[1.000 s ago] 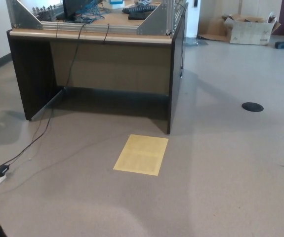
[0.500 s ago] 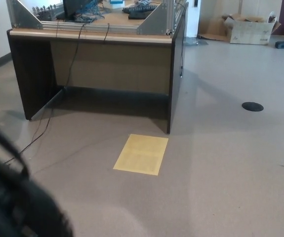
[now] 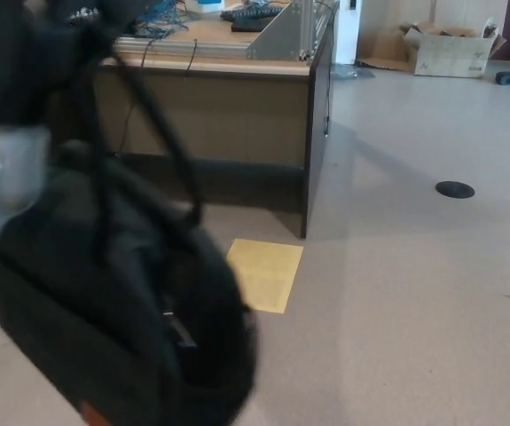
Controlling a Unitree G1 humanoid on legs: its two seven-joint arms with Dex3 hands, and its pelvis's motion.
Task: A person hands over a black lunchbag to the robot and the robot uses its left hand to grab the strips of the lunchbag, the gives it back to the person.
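One blurred black lunchbag (image 3: 121, 311) hanging by straps (image 3: 148, 115), robot's left hand visible, desk (image 3: 237, 115) behind

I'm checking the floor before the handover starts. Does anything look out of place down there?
A flat yellow sheet lies on the grey floor by the dark wooden desk's corner, partly hidden by the blurred black lunchbag. A round black disc sits on the floor farther right.
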